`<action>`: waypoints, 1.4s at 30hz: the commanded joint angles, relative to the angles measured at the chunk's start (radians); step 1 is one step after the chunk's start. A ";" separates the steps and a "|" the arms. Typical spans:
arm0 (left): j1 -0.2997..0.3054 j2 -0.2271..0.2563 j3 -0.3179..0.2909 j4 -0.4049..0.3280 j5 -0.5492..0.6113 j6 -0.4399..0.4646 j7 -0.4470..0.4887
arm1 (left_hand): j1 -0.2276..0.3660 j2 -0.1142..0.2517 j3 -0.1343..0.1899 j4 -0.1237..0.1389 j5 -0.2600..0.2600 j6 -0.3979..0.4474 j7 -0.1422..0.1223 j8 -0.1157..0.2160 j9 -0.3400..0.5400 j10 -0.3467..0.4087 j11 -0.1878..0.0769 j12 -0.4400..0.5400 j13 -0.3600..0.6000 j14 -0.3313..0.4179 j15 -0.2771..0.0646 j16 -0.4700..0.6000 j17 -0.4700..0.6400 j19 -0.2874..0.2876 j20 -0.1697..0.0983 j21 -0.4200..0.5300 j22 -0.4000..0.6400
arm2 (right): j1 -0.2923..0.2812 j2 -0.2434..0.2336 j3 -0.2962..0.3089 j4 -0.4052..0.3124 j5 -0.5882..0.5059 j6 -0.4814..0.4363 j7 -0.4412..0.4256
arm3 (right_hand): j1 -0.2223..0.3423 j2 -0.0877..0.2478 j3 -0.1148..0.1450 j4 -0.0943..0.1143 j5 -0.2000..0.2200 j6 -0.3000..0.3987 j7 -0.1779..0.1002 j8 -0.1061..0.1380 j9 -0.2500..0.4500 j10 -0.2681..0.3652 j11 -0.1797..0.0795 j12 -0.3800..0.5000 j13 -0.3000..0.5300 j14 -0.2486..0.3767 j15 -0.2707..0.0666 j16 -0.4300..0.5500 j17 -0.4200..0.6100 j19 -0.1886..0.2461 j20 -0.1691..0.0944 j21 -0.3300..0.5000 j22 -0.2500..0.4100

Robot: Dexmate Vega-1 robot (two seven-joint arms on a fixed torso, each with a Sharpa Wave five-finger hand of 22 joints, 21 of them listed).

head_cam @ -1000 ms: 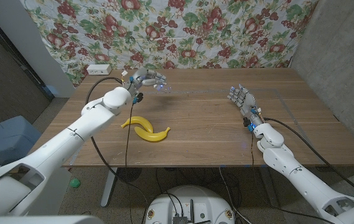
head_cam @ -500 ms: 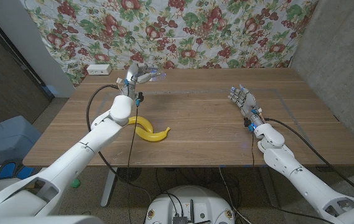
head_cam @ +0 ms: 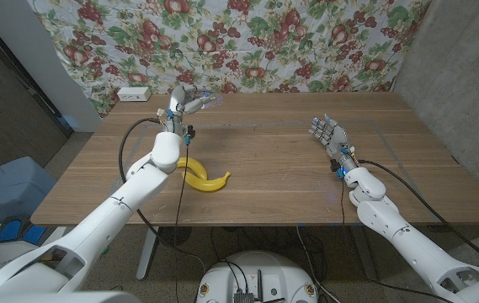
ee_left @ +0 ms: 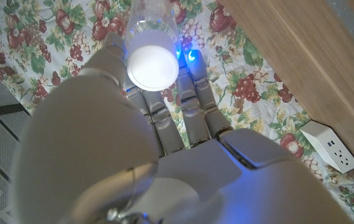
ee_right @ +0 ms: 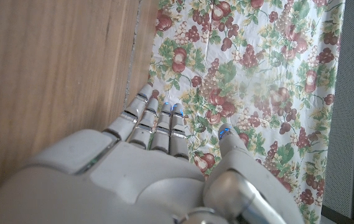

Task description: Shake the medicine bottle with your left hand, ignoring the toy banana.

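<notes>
Since half a second ago, the left robot hand (head_cam: 185,99) has shifted only slightly and stays raised above the far left part of the counter (head_cam: 273,160), grasping the clear medicine bottle (head_cam: 204,101), whose white end (ee_left: 152,59) faces the left wrist camera. Toy banana (head_cam: 204,176) lies on the counter nearer the robot, well apart from the bottle and untouched. Right robot hand (head_cam: 327,135) is released, fingers (ee_right: 158,118) straight and together, holding nothing, at the right side of the counter before the flowered cloth (head_cam: 247,42).
</notes>
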 commanded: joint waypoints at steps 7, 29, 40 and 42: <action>-0.120 0.152 0.073 -0.082 -0.113 0.307 -0.357 | 0.201 0.189 0.008 -0.002 0.007 0.010 0.003 -0.002 0.002 0.014 -0.011 -0.002 0.004 0.249 -0.313 0.001 0.062 -0.007 -0.165 0.009 -0.005 | -0.004 -0.001 0.001 0.000 0.001 0.002 0.002 | -0.005 0.000 0.005 -0.004 -0.003 0.003 0.005 -0.001 0.003 0.004 0.005 0.001 0.002 0.008 -0.002 -0.006 0.002 0.011 0.002 -0.006 0.005; -0.134 0.174 0.091 -0.092 -0.126 0.313 -0.366 | 0.203 0.189 0.009 -0.002 0.008 0.010 0.003 -0.005 0.003 0.016 -0.012 -0.004 0.008 0.251 -0.313 0.000 0.065 -0.010 -0.166 0.019 -0.020 | -0.014 -0.002 0.003 -0.013 0.001 0.008 -0.003 | -0.006 -0.001 0.006 -0.004 -0.003 0.002 0.005 -0.002 0.003 0.004 0.003 0.001 0.002 0.009 -0.003 -0.007 0.001 0.013 0.002 -0.010 0.005; -0.071 0.138 0.059 -0.083 -0.092 0.200 -0.236 | 0.201 0.188 0.009 -0.001 0.007 0.012 0.000 -0.005 0.003 0.016 -0.013 -0.007 0.009 0.251 -0.314 0.000 0.065 -0.012 -0.164 0.025 -0.028 | -0.020 -0.006 0.004 -0.021 0.001 0.007 -0.005 | -0.007 -0.001 0.006 -0.004 -0.003 0.003 0.006 -0.002 0.003 0.005 0.003 0.001 0.002 0.007 -0.003 -0.008 0.001 0.014 0.001 -0.012 0.005; -0.048 0.115 0.047 -0.073 -0.072 0.153 -0.174 | 0.202 0.188 0.009 -0.002 0.008 0.013 0.001 -0.005 0.003 0.015 -0.014 -0.007 0.010 0.251 -0.314 -0.001 0.065 -0.012 -0.165 0.026 -0.030 | -0.021 -0.006 0.004 -0.022 0.000 0.008 -0.005 | -0.007 -0.001 0.006 -0.004 -0.003 0.003 0.006 -0.001 0.003 0.005 0.003 0.001 0.002 0.007 -0.003 -0.008 0.001 0.014 0.001 -0.013 0.005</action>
